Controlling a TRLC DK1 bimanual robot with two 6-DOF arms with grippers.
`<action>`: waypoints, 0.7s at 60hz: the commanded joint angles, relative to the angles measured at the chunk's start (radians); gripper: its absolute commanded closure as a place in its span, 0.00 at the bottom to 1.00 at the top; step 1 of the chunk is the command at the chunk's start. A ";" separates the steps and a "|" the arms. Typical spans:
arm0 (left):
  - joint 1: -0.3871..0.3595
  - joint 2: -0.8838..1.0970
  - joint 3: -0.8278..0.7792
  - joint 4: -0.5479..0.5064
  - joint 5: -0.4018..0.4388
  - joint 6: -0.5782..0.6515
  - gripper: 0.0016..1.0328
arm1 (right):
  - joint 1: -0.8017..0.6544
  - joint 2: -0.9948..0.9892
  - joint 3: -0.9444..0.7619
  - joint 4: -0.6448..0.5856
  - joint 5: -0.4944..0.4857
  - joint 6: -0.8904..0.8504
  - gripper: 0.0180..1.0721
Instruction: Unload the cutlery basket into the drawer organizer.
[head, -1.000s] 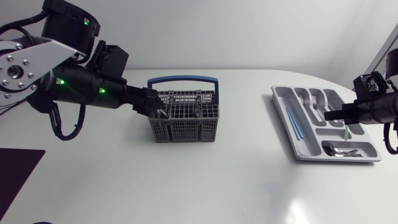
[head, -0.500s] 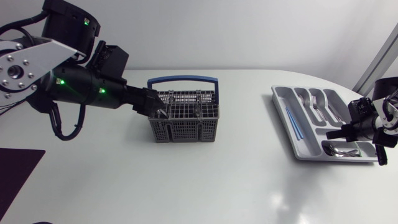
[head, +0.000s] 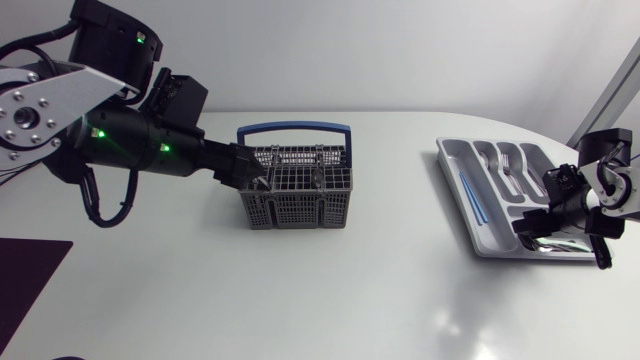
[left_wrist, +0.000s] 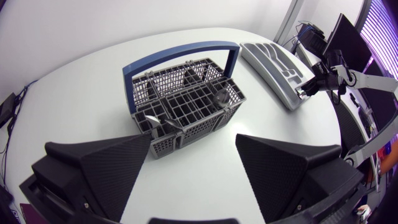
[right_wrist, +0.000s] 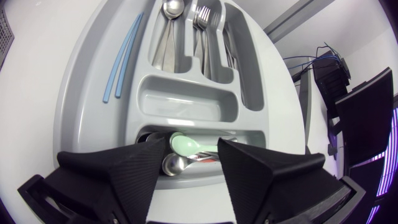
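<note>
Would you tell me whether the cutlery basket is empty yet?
Not empty: a few metal utensils stand inside the cutlery basket.

A white, glossy tabletop (head: 360, 295) fills the scene, its far edge curving round toward the right. Soft, pale reflections of light lie on its surface near the front right.

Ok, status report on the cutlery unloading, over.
Left gripper open at the basket, cutlery inside. Right gripper open over the organizer, green spoon lying beneath. Nothing in the way.
</note>
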 joint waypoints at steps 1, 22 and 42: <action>-0.003 0.008 -0.026 -0.008 0.006 -0.002 0.07 | 0.017 -0.040 0.030 -0.034 0.008 0.040 0.15; 0.001 0.022 -0.019 -0.029 0.006 -0.002 0.07 | 0.241 -0.221 0.096 -0.271 -0.128 0.176 0.07; 0.000 0.033 -0.017 -0.045 0.006 0.015 0.07 | 0.557 -0.244 0.247 -0.421 -0.151 0.322 0.07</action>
